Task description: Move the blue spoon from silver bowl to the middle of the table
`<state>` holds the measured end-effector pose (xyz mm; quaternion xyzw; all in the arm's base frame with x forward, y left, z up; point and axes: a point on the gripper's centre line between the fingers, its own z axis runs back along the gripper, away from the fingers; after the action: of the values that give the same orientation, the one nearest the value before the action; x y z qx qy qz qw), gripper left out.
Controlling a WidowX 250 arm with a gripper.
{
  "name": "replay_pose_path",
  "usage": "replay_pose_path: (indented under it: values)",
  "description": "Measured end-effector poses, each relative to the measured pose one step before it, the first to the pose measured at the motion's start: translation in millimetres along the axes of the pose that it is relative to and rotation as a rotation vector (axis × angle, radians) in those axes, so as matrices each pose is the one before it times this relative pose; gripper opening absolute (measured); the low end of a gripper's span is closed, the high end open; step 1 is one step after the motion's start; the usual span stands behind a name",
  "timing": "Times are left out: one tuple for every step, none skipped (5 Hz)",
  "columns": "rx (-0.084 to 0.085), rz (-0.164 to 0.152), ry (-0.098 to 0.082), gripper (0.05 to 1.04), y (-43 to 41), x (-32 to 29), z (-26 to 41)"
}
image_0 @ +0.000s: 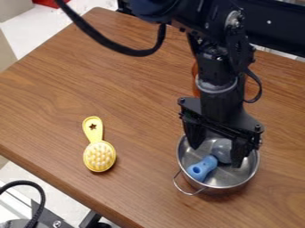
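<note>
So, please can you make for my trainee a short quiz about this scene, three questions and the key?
1. True or false: the yellow brush lies on the table, outside the silver bowl.
2. Where is the blue spoon?
A) beside the brush
B) in the bowl
C) at the table's middle
3. Fill the gap: over the bowl, the gripper is ____ (open/shut).

Key: 1 true; 2 B; 3 open

shiny metal bowl [233,179], wood-grained table [140,111], plastic spoon [202,168]
</note>
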<state>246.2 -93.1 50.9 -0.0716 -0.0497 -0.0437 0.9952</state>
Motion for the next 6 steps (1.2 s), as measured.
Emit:
replay_pose_path:
  values:
    - [-0.0158, 0.0046, -0.0091, 0.999, 0.41, -2.76, -4.27]
    - [0.0113, 0.0051, -0.0106, 0.999, 3.19, -1.35, -5.49]
    - [0.0019, -0.0005, -0.0083, 0.999, 1.67, -2.43, -4.48]
    - [0.0188, 0.0038, -0.0027, 0.952, 2.08, -1.03, -5.23]
    - [0.0191, 0.0114, 0.0327, 0.728, 0.04, -4.35, -6.0]
    - [0.0044, 0.0018, 0.0014, 0.438, -0.68, -0.52, -0.48]
